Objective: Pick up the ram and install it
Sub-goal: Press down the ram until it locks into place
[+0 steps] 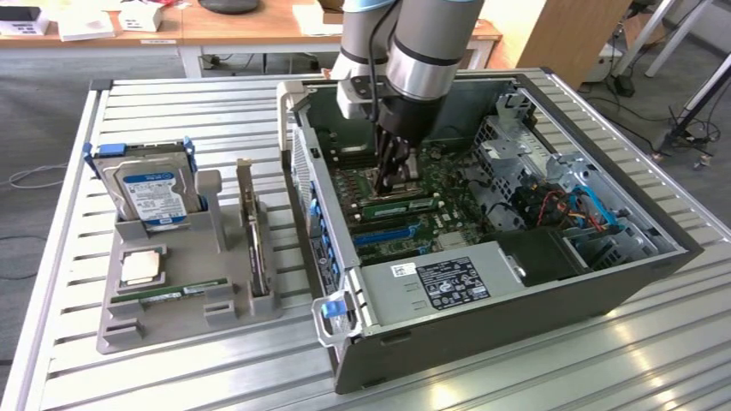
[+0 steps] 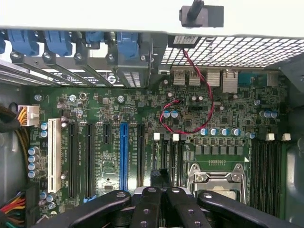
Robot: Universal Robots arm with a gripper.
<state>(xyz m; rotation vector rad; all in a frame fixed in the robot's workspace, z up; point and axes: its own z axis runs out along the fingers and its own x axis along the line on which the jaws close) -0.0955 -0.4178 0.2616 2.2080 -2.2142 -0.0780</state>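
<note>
The gripper (image 1: 395, 184) is down inside the open computer case (image 1: 639, 257), low over the motherboard (image 2: 142, 109) near the memory slots (image 2: 166, 152) beside the CPU socket (image 2: 216, 178), so the installing step looks in hand; I cannot tell whether its fingers grasp a ram. The exterior view adds what the wrist view lacks: one ram (image 1: 171, 293) lying flat in the grey holder (image 1: 137, 334) on the bench (image 1: 549, 377), well apart from the case; seating would call for exact alignment with a slot and a straight press.

Lab: slatted metal bench (image 1: 171, 368), desks (image 1: 228, 30) behind.
</note>
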